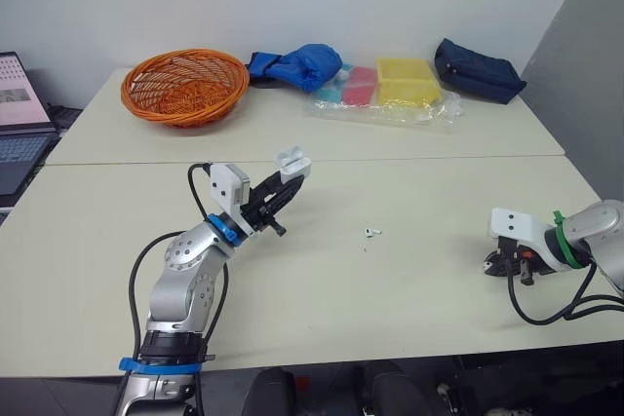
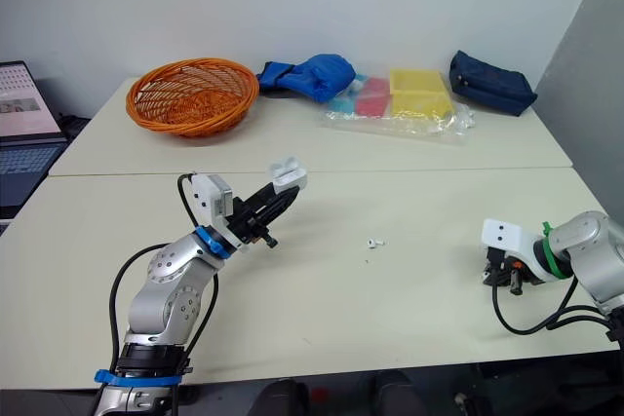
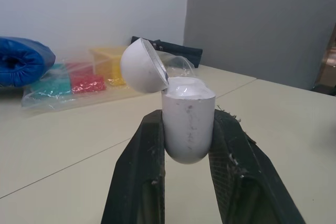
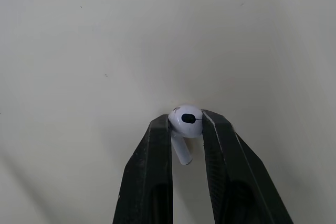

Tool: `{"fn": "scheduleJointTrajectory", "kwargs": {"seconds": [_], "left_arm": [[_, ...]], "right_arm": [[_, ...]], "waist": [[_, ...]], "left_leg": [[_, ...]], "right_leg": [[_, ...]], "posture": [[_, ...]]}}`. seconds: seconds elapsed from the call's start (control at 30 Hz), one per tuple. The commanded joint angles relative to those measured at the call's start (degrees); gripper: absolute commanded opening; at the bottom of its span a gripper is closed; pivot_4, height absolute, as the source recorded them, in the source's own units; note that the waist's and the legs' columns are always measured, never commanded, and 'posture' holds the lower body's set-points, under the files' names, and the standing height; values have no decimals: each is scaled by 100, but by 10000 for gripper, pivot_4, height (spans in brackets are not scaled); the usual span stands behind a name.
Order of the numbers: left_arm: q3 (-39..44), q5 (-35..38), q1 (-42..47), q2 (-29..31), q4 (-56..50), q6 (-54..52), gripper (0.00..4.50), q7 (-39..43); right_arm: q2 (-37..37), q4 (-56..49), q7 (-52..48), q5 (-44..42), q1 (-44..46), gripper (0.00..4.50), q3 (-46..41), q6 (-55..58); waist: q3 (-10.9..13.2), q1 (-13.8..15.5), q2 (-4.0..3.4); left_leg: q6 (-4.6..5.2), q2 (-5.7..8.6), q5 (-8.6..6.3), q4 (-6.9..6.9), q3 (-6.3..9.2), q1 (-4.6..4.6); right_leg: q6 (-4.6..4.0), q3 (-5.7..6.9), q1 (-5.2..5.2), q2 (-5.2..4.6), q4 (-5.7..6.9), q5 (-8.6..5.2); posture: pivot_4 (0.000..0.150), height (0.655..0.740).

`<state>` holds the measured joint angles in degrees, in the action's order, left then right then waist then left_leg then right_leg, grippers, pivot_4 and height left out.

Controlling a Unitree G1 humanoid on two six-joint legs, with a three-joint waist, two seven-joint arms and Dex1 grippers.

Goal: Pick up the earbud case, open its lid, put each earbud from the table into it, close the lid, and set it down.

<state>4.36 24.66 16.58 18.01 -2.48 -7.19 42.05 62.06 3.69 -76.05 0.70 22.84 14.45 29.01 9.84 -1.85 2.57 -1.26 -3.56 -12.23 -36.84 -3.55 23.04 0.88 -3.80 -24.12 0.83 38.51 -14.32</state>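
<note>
So far, the left tool clamps the case above the table, lid open. The right tool pinches one earbud; a second earbud lies mid-table. Judging by this, inserting both, closing and set-down remain.

The left gripper had two long black fingers that got thin at the tips. Behind its jaws sat a white box, then a blue band, then a shiny silver arm with round joints and a looping black cable. Behind the right gripper's jaws came a second white box, a green band and black cables.
</note>
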Motion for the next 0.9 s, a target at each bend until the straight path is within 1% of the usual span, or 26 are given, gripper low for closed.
{"fn": "scheduleJointTrajectory", "kwargs": {"seconds": [0.03,0.1,0.17,0.2,0.23,0.27,0.3,0.33,0.37,0.43,0.47,0.53,0.63,0.8,0.9], "left_arm": [[1,25,184,14,-153,103,7497,21],[-13,30,237,-13,-125,105,7497,17],[-26,50,298,-44,-90,100,7497,23],[-26,65,329,-57,-71,99,7497,31],[-39,76,365,-89,-67,88,7497,17],[-53,91,406,-127,-65,73,7497,-1],[-64,100,434,-154,-66,61,7497,-15],[-77,109,466,-185,-60,54,7497,-19],[-67,115,498,-198,-26,55,7497,-2],[-92,112,600,-286,28,66,7497,-16],[-127,85,682,-373,76,80,7497,-77],[-166,51,808,-517,159,109,7497,-166],[-222,-26,962,-670,289,211,7497,-195],[-243,-33,1124,-774,435,337,7497,-137],[-244,-55,1248,-797,548,467,7497,-79]], "right_arm": [[-354,-507,-168,-743,296,4403,-420,325],[-749,-926,-100,-1317,620,4403,-734,707],[-1390,-1341,460,-1906,991,4403,-1171,1495],[-1759,-1557,799,-2191,1144,4403,-1415,1808],[-2306,-1821,1342,-2585,1379,4403,-1781,2320],[-2848,-2114,1832,-2958,1588,4403,-2071,2609],[-3236,-2340,2191,-3216,1734,4403,-2286,2855],[-3606,-2568,2511,-3429,1836,4403,-2423,2959],[-3823,-2702,2725,-3546,1893,4403,-2474,3009],[-4688,-2931,3646,-3688,2045,4403,-2634,2940],[-5151,-3017,4091,-3606,2026,4403,-2561,2696],[-5686,-3088,4579,-3424,1869,4403,-2290,2286],[-6052,-3012,4775,-3175,1572,4403,-1748,1773],[-6324,-2607,5137,-3048,1474,4403,-1558,1327],[-6321,-2460,5269,-3053,1435,4403,-1522,1213]], "waist": [[2,-9,2],[13,-64,-3],[19,-117,-5],[20,-122,-6],[20,-124,-6],[20,-130,-6],[21,-128,-8],[21,-127,-8],[21,-120,-8],[20,-83,-9],[20,-67,-10],[19,-43,-11],[19,-5,-11],[19,-4,-11],[19,-5,-11]], "left_leg": [[0,0,0,0,0,0],[0,-3,0,1,-1,0],[0,-3,0,2,8,-1],[0,-3,0,1,12,-1],[0,-3,0,3,15,-1],[0,-5,0,4,16,-1],[0,-7,0,5,19,0],[0,-6,0,10,20,2],[0,-7,0,14,19,5],[-1,-7,0,15,19,27],[-1,-8,0,14,20,40],[-1,-6,-1,11,19,65],[-1,-2,0,2,18,99],[-1,-2,0,-2,13,106],[0,-4,0,-5,14,105]], "right_leg": [[0,0,0,0,0,0],[1,-5,-4,6,5,1],[3,-5,-6,12,16,2],[19,-4,-7,14,20,12],[29,0,-7,14,23,18],[29,7,-4,14,23,18],[29,6,-7,15,24,18],[27,8,-8,14,25,17],[24,10,-8,12,22,14],[21,17,-14,10,10,10],[22,22,-19,10,6,10],[23,23,-37,6,2,10],[26,23,-65,5,3,12],[31,28,-86,6,12,15],[31,36,-86,10,22,15]], "posture": [[1500,7400],[1500,7400],[1500,7400],[1500,7400],[1500,7400],[1500,7400],[1500,7400],[1500,7400],[1500,7400],[1500,7400],[1500,7400],[1500,7400],[1500,7400],[1500,7400],[1500,7400]]}}
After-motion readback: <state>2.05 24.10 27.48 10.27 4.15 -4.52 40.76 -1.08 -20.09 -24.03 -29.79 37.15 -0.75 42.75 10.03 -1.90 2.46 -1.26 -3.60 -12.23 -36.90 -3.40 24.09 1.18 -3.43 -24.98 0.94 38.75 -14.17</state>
